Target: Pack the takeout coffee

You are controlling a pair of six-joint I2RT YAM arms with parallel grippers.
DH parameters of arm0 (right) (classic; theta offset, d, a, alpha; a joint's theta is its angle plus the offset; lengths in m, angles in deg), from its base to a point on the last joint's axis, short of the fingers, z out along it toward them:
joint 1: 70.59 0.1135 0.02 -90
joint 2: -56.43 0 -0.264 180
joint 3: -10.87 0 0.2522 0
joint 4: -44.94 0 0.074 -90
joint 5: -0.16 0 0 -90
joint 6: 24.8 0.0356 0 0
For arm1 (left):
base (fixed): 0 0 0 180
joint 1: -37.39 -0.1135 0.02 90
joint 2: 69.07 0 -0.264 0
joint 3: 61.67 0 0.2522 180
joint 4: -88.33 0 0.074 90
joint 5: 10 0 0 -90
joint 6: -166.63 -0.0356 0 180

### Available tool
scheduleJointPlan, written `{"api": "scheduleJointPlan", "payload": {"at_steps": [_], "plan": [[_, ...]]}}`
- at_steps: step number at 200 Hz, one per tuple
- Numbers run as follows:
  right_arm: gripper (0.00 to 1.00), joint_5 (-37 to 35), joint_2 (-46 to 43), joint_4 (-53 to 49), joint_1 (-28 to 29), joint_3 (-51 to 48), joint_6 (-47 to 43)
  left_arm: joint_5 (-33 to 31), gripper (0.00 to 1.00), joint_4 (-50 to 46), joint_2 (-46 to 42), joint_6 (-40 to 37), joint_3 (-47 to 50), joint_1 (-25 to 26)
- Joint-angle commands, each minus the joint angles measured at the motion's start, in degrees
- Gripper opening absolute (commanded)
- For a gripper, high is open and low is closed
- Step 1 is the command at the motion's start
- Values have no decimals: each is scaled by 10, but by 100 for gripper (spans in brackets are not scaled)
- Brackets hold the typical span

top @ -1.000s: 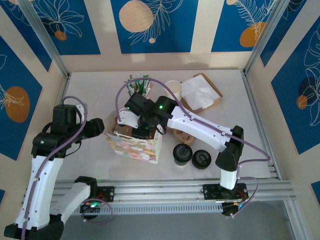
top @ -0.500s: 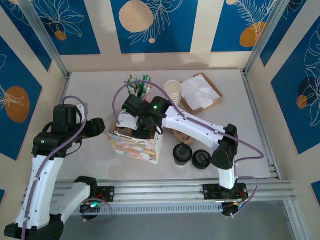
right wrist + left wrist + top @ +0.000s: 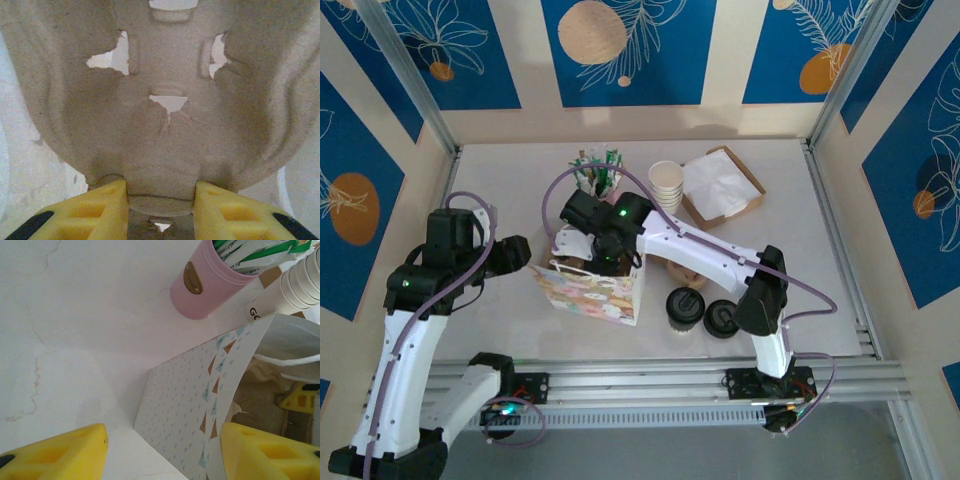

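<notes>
Pulp carrier (image 3: 165,125) pinched in R fingers (image 3: 90,212), lowered over bag (image 3: 590,295)

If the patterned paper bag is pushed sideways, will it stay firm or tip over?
The patterned paper bag looks thin: its rim curves in the left wrist view, so it would probably flex, not resist. It stands tall and upright, so a sideways push may slide or tip it.

The takeout coffee (image 3: 685,306) right of the bag (image 3: 588,290) (carrier tray (image 3: 165,100) apparently inside), cup stack (image 3: 666,183) behind.
</notes>
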Motion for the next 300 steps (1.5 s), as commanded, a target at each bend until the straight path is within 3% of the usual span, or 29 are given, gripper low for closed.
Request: {"api": "scheduleJointPlan", "payload": {"at_steps": [1, 241, 300], "plan": [[36, 14, 20, -25, -2, 14, -10, 4, 61, -3, -1, 8, 6, 3], [37, 37, 87, -4, -24, -21, 6, 3, 60, -6, -4, 14, 4, 3], [45, 29, 85, -9, -23, -11, 12, 4, 60, -6, -3, 14, 2, 3]]}}
